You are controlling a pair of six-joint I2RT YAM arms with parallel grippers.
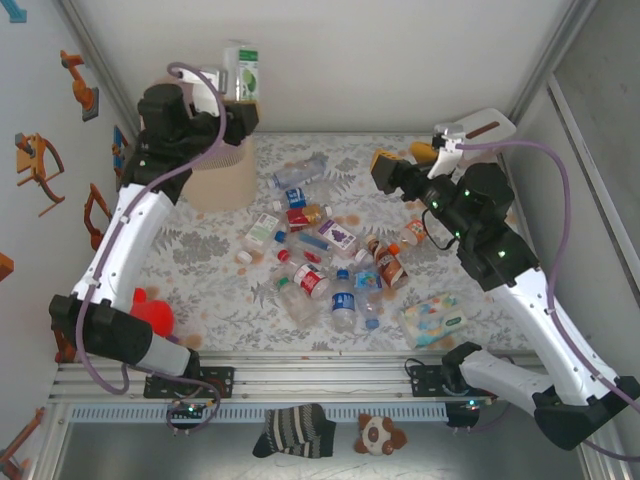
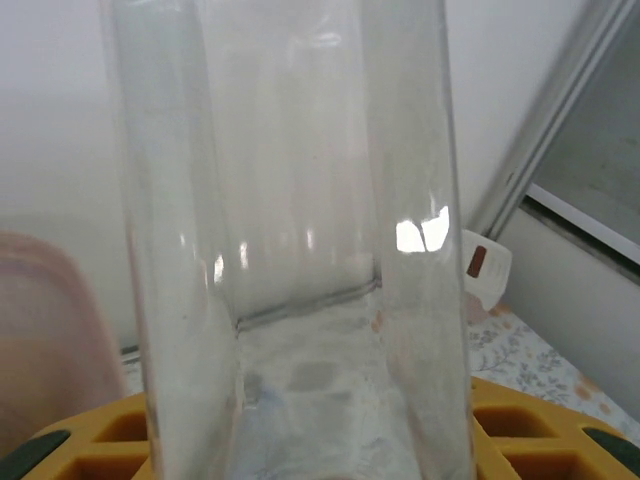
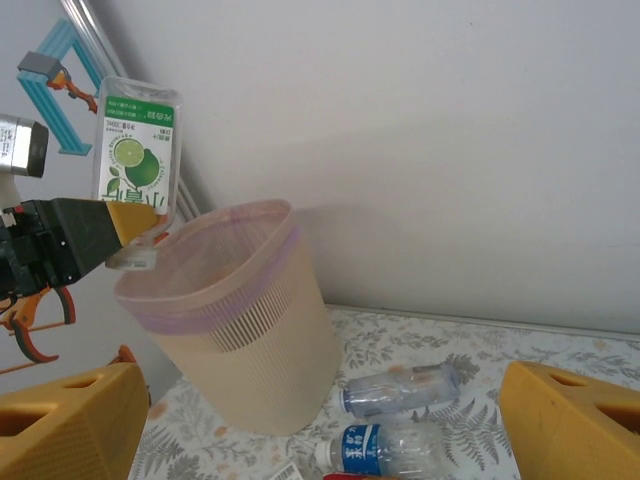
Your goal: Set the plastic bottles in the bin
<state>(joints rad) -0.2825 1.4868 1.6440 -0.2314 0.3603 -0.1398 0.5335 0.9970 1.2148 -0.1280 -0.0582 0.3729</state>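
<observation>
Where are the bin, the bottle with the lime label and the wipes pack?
bin (image 3: 255, 350), right wrist view, on its ribbed beige wall.
lime-label bottle (image 3: 137, 150), right wrist view, on the green label.
wipes pack (image 1: 436, 320), top external view, on its printed top face.

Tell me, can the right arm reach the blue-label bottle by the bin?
Probably yes. The right gripper is open and empty, facing the blue-label bottle, nothing between them. The left gripper holds a lime bottle higher, above the bin.
</observation>
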